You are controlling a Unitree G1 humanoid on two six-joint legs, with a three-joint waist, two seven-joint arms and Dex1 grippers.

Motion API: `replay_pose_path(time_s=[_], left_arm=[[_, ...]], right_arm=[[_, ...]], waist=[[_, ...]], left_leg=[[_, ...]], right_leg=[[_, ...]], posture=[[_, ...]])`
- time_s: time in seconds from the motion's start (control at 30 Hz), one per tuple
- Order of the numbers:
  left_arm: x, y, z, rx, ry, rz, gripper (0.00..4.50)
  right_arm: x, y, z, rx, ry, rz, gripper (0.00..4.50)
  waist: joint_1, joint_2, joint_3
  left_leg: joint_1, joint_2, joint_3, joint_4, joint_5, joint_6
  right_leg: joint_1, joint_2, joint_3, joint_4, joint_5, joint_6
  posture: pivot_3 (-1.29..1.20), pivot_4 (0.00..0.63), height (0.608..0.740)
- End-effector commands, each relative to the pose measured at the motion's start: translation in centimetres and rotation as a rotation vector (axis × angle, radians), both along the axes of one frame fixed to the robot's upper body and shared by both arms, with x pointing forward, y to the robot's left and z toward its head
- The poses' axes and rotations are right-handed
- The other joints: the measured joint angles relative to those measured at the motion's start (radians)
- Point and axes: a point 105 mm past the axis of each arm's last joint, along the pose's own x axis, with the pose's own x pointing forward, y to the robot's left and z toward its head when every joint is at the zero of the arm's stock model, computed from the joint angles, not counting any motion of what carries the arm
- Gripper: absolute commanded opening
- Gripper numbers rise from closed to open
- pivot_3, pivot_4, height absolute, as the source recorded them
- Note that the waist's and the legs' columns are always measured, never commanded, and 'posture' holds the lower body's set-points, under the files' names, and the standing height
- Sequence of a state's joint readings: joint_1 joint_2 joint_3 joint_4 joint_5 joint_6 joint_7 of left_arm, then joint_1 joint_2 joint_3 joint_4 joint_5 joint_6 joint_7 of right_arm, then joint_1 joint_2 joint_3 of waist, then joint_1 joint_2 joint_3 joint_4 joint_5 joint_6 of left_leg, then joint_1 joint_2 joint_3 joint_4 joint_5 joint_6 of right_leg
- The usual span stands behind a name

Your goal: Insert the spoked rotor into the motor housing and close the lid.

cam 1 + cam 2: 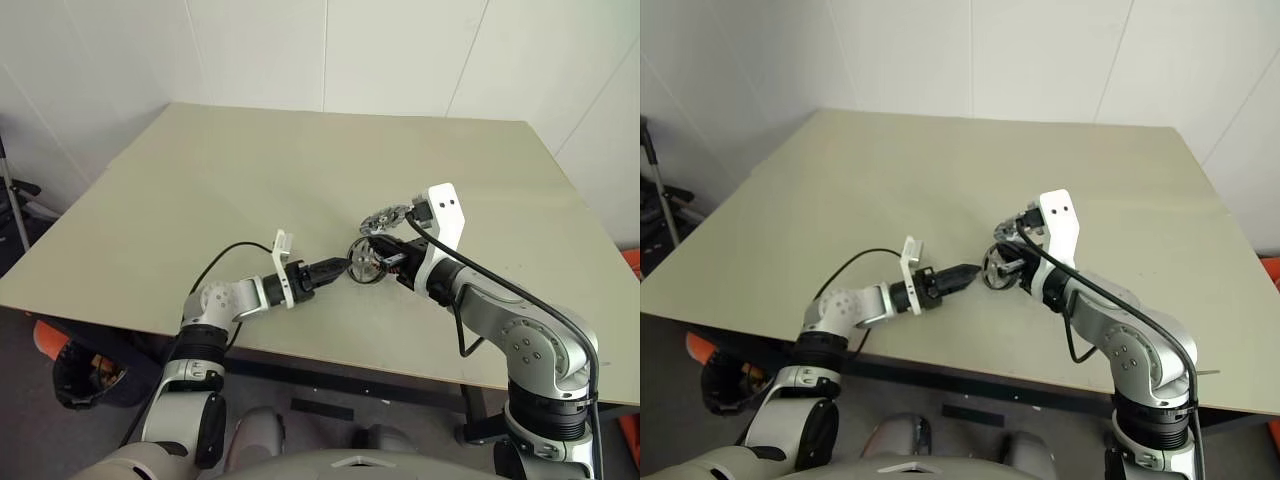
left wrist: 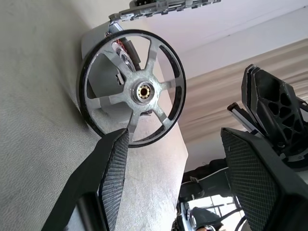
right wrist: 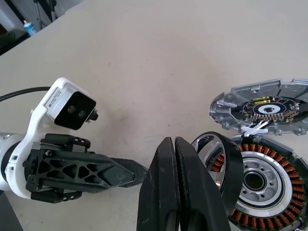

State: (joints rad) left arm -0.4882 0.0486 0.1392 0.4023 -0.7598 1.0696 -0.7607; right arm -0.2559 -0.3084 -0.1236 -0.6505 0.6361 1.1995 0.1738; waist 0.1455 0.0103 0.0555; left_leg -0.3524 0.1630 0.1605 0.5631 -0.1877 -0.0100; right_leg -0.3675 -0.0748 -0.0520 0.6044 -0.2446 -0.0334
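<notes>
The spoked rotor [image 2: 132,89], with a dark rim, silver spokes and a brass hub, stands tilted on edge against the rim of the motor housing [image 3: 276,192]. The housing lies on the table with its copper windings showing. Its lid [image 3: 269,108] is swung open on the far side. My left gripper [image 1: 340,267] points level at the rotor from the left, open, its pads [image 2: 113,168] just short of the rim with nothing between them. My right gripper [image 3: 174,140] is shut and empty, its fingers above the rotor's rim.
The beige table [image 1: 250,180] has free room all around the parts. A black cable [image 1: 215,262] loops from my left wrist over the table's front edge. White walls stand behind the far edge.
</notes>
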Motion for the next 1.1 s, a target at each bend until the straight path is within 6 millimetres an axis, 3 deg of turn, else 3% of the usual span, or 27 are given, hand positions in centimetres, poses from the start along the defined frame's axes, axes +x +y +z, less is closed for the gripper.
replay_pose_path(time_s=[0.03,0.13,0.27,0.5,0.7,0.87,1.1], left_arm=[[0.1,-0.3,1.3,-0.006,-0.075,-0.029,3.25],[-0.1,-0.2,1.4,0.012,-0.123,-0.049,3.40],[-0.4,0.3,1.8,0.031,-0.185,-0.050,4.44],[-1.0,2.4,2.6,0.110,-0.367,0.013,4.47],[-2.2,2.4,3.5,0.164,-0.564,0.030,4.47],[-2.7,2.1,3.8,0.166,-0.610,0.034,4.47],[-2.9,2.1,3.6,0.167,-0.615,0.030,4.50]], right_arm=[[0.1,0.0,1.0,0.010,-0.049,0.002,0.00],[0.1,0.0,1.1,0.008,-0.051,0.001,0.00],[0.1,-0.1,1.0,0.007,-0.051,-0.002,0.00],[0.0,-0.5,0.3,0.008,-0.032,-0.017,0.00],[0.0,-1.3,-0.7,0.073,0.016,-0.059,0.00],[0.0,-2.6,-0.9,0.143,0.041,-0.097,0.00],[-0.2,-3.8,-1.2,0.160,0.066,-0.122,2.25]], waist=[[0.000,0.000,0.000],[0.000,0.000,0.000],[-0.001,0.000,0.000],[-0.006,0.000,0.000],[-0.011,0.000,0.000],[-0.018,0.000,0.000],[-0.021,0.000,0.000]], left_leg=[[0.000,0.000,0.000,0.000,0.000,0.000],[0.000,0.000,0.000,0.000,0.000,0.000],[0.000,0.000,0.000,0.000,0.000,0.000],[0.000,0.000,0.000,0.000,0.000,0.000],[0.000,0.000,0.000,0.001,0.000,0.000],[0.001,0.000,0.000,0.001,0.000,0.000],[0.001,0.000,0.001,0.001,0.000,0.000]], right_leg=[[0.000,0.000,0.000,0.000,0.000,0.000],[0.000,0.000,0.000,0.000,0.000,0.000],[0.000,0.000,0.000,0.000,0.000,0.000],[0.000,0.000,0.000,0.001,0.000,0.000],[0.000,0.000,0.000,0.000,0.000,0.000],[0.000,0.000,0.000,0.001,0.000,0.000],[0.000,0.000,0.000,0.001,0.000,0.000]], posture=[[0.00,0.000,0.740],[0.00,0.000,0.740],[0.00,0.000,0.740],[0.00,0.000,0.740],[0.00,0.000,0.740],[0.00,0.000,0.740],[0.00,0.000,0.740]])
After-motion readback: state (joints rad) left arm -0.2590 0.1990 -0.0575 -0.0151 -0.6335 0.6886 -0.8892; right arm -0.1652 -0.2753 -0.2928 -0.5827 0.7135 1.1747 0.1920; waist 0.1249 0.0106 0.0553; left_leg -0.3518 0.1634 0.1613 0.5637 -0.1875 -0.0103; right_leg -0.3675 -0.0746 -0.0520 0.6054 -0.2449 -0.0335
